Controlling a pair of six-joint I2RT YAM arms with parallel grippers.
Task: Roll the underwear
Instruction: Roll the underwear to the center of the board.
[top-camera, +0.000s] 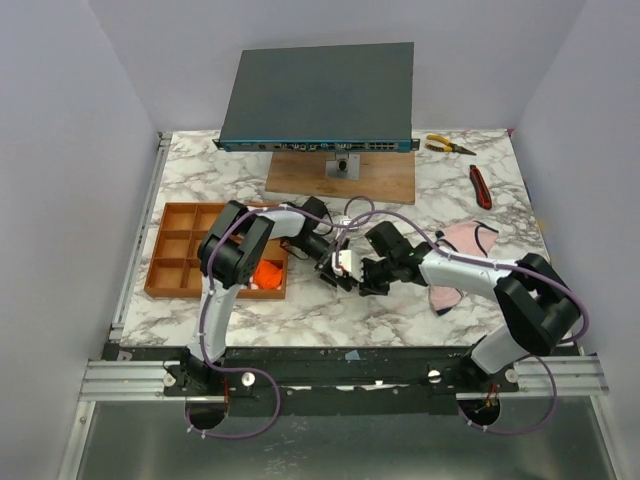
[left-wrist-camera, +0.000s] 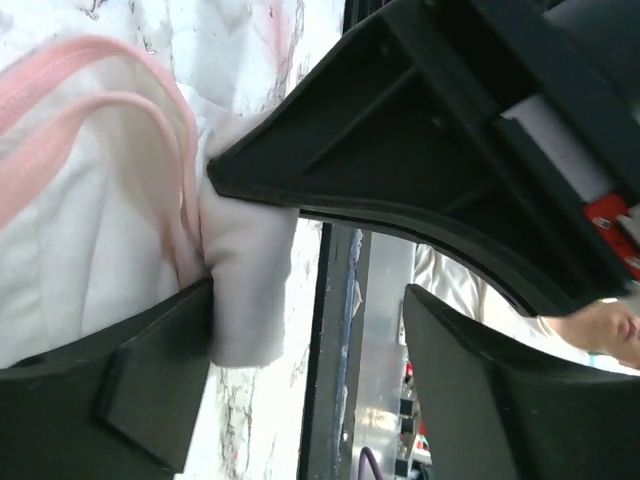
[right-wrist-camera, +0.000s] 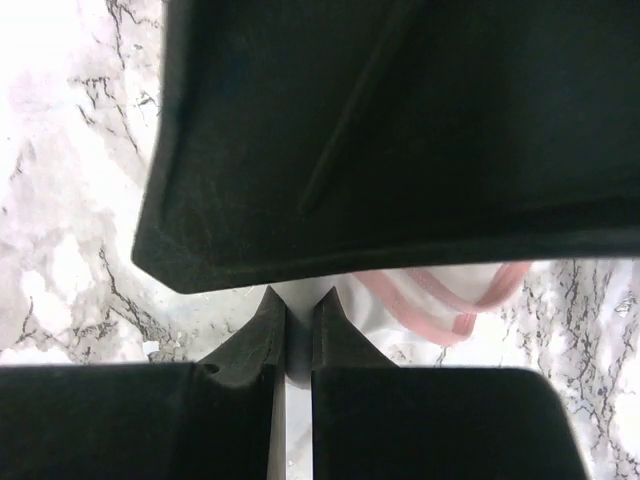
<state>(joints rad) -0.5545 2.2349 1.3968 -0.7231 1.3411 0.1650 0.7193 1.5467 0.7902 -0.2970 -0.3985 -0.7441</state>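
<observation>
Your right gripper (right-wrist-camera: 298, 305) is pinched narrow on a fold of the white, pink-trimmed underwear (left-wrist-camera: 90, 230) at the centre of the top view. Your left gripper (left-wrist-camera: 308, 300) stands wide, one finger touching the cloth. Farther back, at right, lies a pale pink pair (top-camera: 462, 240).

The fingers (left-wrist-camera: 150, 400) are matt black plastic, faintly grained. Pinched between them, the underwear (left-wrist-camera: 90, 250) is soft white cloth, lightly creased, with ribbed pink elastic edging. Beneath the fingers, the worktop (top-camera: 330, 310) has a smooth, slightly glossy marble-patterned face, white veined with grey. Away from the fingers, the tray (top-camera: 170, 215) looks matt orange-brown, wood or plastic.
</observation>
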